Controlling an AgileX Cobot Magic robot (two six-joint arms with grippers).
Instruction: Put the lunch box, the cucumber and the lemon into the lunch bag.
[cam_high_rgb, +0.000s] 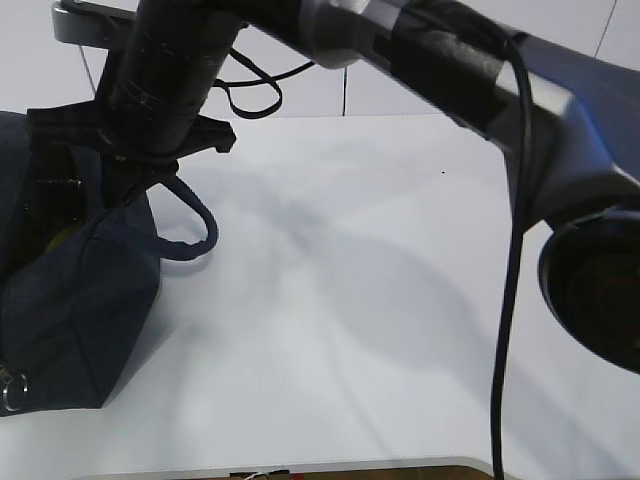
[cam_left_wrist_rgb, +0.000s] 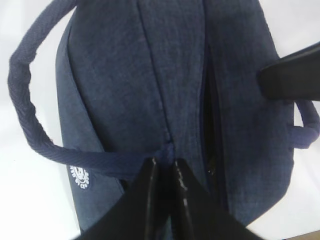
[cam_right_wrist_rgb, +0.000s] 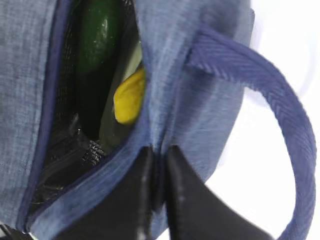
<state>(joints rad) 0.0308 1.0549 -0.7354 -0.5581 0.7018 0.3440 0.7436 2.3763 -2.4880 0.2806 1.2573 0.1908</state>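
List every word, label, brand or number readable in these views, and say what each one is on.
No text can be read in any view.
The only marking is a small white round logo on the side of the lunch bag, seen by the left wrist camera; its lettering is too small and blurred to make out.

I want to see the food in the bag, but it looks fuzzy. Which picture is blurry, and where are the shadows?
Right wrist view: the lemon and cucumber inside the bag look soft, and the close black fingers are blurred. Left wrist view: sharper fabric, with the white logo readable as a shape. Exterior view: broad soft arm shadows cross the white table.
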